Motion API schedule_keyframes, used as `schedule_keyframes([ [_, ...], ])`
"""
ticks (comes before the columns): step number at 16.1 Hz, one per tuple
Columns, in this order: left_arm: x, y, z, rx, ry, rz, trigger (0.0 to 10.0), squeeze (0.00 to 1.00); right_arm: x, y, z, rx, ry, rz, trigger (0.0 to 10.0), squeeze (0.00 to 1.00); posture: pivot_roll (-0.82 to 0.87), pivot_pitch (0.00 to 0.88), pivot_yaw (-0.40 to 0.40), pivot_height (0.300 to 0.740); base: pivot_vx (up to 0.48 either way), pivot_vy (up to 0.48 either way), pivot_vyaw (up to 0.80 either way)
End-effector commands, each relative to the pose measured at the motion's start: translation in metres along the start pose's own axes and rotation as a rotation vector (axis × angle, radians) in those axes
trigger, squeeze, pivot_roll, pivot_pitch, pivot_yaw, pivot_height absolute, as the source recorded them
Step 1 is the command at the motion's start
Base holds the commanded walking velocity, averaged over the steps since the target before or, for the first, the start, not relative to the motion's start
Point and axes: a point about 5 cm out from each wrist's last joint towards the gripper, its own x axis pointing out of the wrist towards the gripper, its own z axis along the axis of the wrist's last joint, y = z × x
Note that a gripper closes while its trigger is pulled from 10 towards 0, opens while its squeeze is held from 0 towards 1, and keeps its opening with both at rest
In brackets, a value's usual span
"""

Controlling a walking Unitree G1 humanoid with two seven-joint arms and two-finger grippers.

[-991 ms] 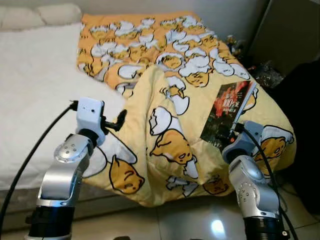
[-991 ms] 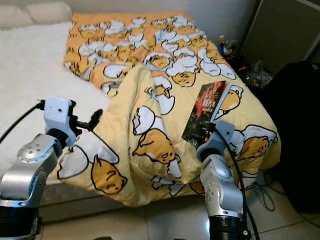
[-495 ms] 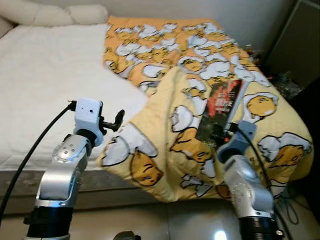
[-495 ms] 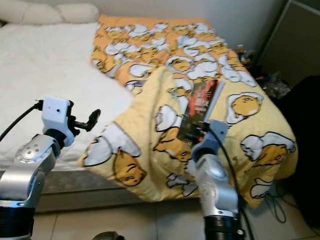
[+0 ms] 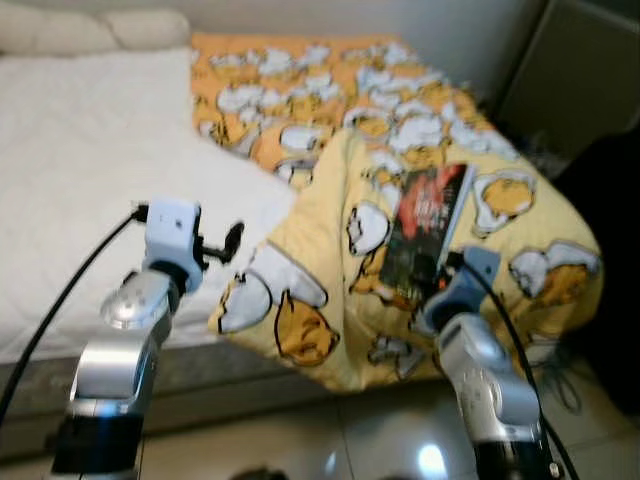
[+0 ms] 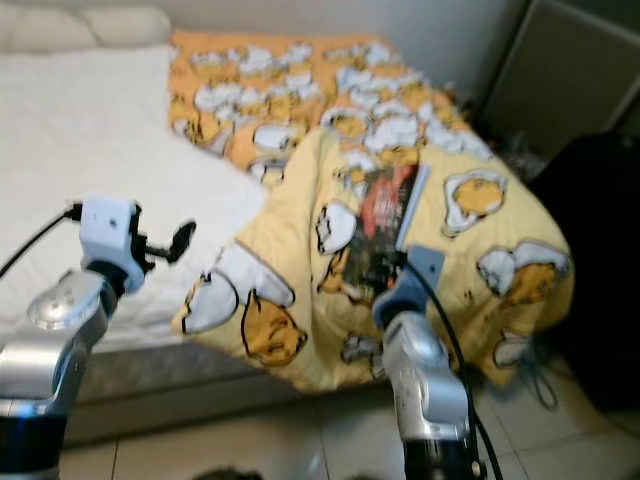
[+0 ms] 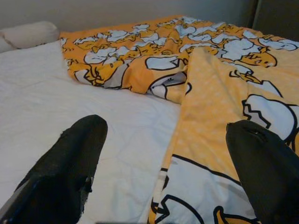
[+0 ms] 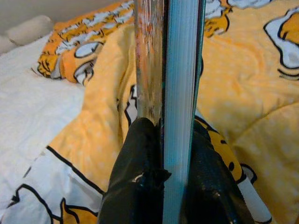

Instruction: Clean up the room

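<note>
above the quilt (image 5: pixel 420 150) at the right of the bed (image 5: pixel 80 150), the right hand (image 8: pixel 161 172) grips a book (image 5: pixel 425 225) by its near edge. the left hand (image 7: pixel 168 158) hovers, fingers spread, holding nothing. next, probably carrying the book off somewhere tidy.

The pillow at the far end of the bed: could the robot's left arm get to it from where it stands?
Probably not from here. The pillow lies at the head of the bed, with the whole white sheet between it and the open left gripper, which hovers near the bed's near edge. Nothing blocks it; it just looks too far.
</note>
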Motion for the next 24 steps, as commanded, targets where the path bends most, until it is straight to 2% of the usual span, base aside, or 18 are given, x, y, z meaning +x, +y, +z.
schedule_keyframes([
  [1,0.0006,-0.0033,-0.0007,0.000,0.007,-0.008,10.0,0.00,0.0001,-0.0003,0.0108,0.009,-0.057,-0.007,10.0,0.00,-0.02,0.000,-0.007,0.740,0.000,0.364,0.00],
  [24,0.0013,-0.0030,-0.0026,0.014,0.013,-0.013,10.0,0.00,0.0013,0.0018,0.0118,0.007,-0.057,0.001,10.0,0.00,-0.01,0.000,-0.005,0.740,0.000,0.364,0.00],
])
